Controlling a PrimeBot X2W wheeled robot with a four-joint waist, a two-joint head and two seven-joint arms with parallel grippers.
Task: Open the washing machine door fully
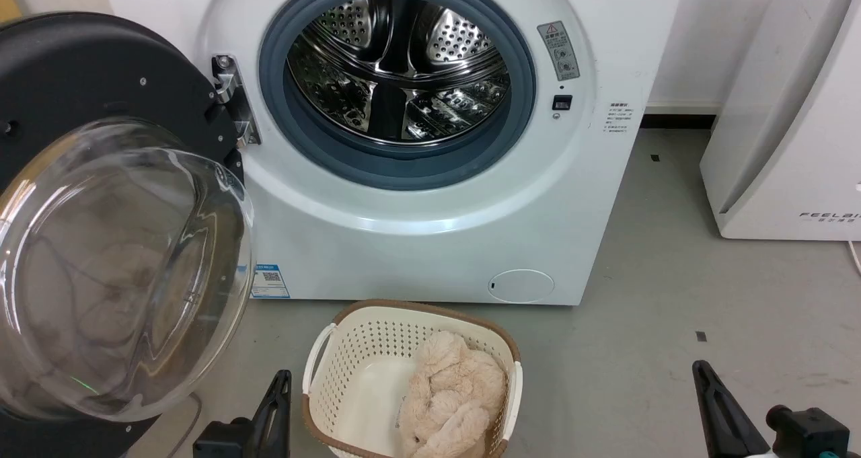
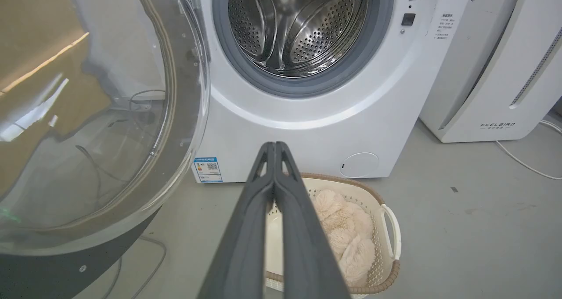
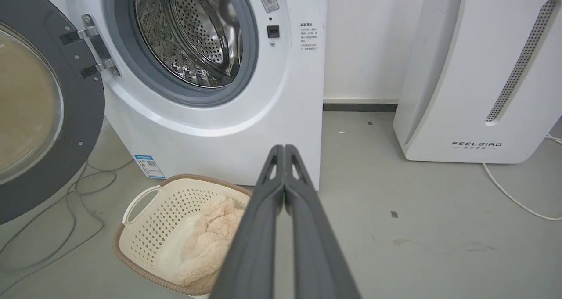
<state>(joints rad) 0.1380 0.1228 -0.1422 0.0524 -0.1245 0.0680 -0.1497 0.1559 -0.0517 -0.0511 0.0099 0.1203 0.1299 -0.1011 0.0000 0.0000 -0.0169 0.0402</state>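
Head view, bottom edge: left gripper [image 1: 281, 380] and right gripper [image 1: 701, 370], both low over the grey floor [image 1: 639, 350], touching nothing. Left wrist view: fingers pressed flat together, nothing between them; same in the right wrist view. Up and to the left of the left gripper, well apart from it: the washing machine door [image 1: 87, 74], swung out wide on its metal hinge [image 1: 232, 98], clear glass bowl bulging toward the camera. Ahead of both grippers: the washing machine [image 1: 430, 243], steel drum [image 1: 397, 68] exposed inside the grey gasket [image 1: 403, 172]. Between the two grippers, nearer the left: cream basket [image 1: 343, 377] on the floor, beige plush cloth [image 1: 451, 391] inside. Beyond and to the right of the right gripper: white FEELBIRD appliance [image 1: 787, 142].
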